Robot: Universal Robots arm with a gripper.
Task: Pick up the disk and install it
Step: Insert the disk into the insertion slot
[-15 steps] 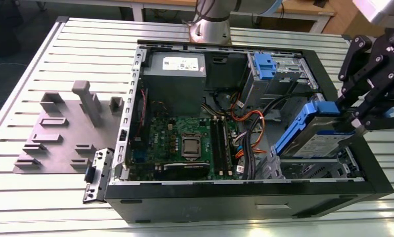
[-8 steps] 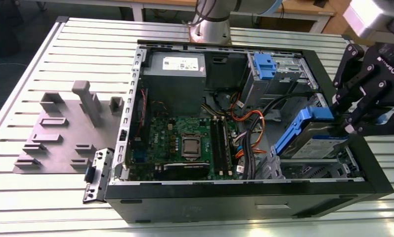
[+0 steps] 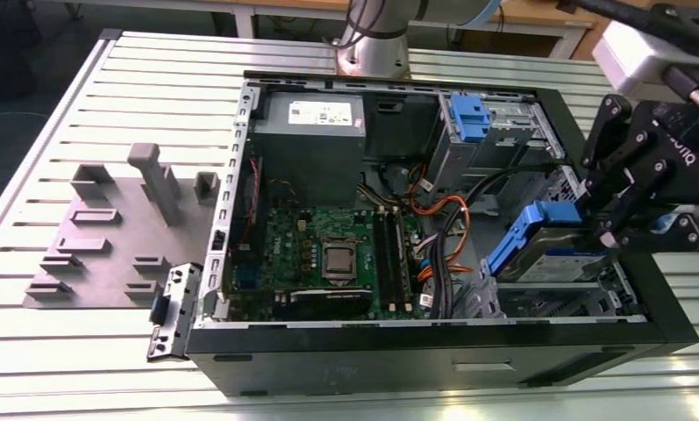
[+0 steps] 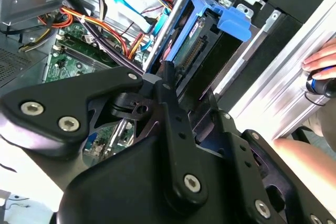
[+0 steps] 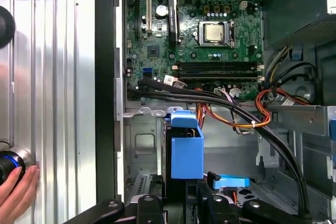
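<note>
The pincer (image 3: pixel 612 230) hangs over the drive-bay corner of the open computer case (image 3: pixel 443 351), at the exterior view's right, and its black fingers are closed on the disk (image 3: pixel 534 241), gripping the end of it nearest the wrist. The disk stands tilted on edge, its far end lowered into the case beside the metal bay, with its blue plastic frame (image 5: pixel 186 150) facing up in the first wrist view and its connector edge (image 4: pixel 193 53) showing in the second wrist view. A white-and-blue label on the disk's side is partly in sight just below the pincer in the exterior view, but the writing on it cannot be made out. Past the disk from the pincer lie bundled black, orange and red cables (image 5: pixel 247 111) and then the green motherboard (image 5: pixel 199 35); its small print is too fine to tell apart. Farther off sits the grey power supply (image 3: pixel 308 132) with a white sticker, its text illegible. The pincer's own linkages cover the disk's gripped end in both wrist views. A person's hand (image 5: pixel 16 192) rests on the ribbed metal table (image 5: pixel 52 77) outside the case wall, cut off by the edge.
</note>
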